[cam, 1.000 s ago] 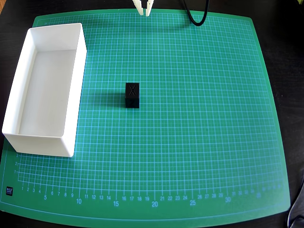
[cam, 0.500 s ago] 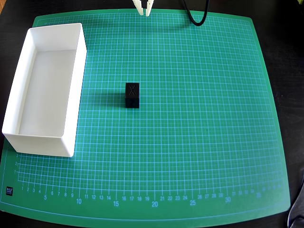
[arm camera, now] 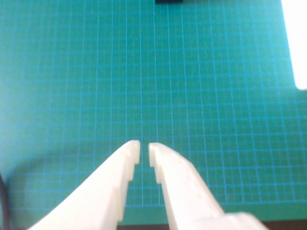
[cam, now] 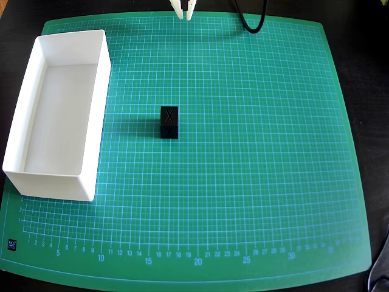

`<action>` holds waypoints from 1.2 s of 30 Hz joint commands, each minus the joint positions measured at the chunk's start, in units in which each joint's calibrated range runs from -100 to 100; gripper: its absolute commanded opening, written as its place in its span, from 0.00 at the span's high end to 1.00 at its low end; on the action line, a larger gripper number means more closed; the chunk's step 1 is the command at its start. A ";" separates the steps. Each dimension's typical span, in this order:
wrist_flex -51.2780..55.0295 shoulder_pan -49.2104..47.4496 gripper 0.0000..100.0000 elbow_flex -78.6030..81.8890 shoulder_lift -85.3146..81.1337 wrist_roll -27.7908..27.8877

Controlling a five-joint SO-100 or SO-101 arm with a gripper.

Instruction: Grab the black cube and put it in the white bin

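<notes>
The black cube [cam: 169,121] rests on the green cutting mat [cam: 255,152], near its middle, with an X on its top face. In the wrist view only a sliver of the black cube [arm camera: 169,1] shows at the top edge. Along the mat's left side stands the white bin [cam: 91,131], long and holding nothing; a blurred piece of the white bin [arm camera: 296,43] appears at the wrist view's right edge. My gripper [cam: 184,16] pokes in at the overhead view's top edge, far from the cube. Its cream fingers are nearly together with nothing between them, gripper [arm camera: 144,146].
A black cable [cam: 249,21] loops onto the mat's top edge right of the gripper. Dark table surface [cam: 371,91] surrounds the mat.
</notes>
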 commanded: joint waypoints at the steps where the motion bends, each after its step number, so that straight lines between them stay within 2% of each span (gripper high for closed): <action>1: 2.43 -0.04 0.99 -5.22 0.09 -0.24; 4: 10.21 0.80 0.95 -12.17 0.86 -0.24; 7: 14.05 3.23 0.91 -21.46 8.95 -0.09; 11: 13.88 3.56 0.89 -41.04 35.13 0.28; 16: 14.82 3.31 0.89 -73.24 73.75 -0.19; 18: 14.82 3.31 0.88 -84.88 85.17 -0.24; 23: 14.99 3.31 0.78 -108.70 104.52 -2.19; 30: 14.91 1.47 0.77 -118.44 117.48 -3.92; 36: 14.91 1.47 0.77 -118.71 123.70 -0.82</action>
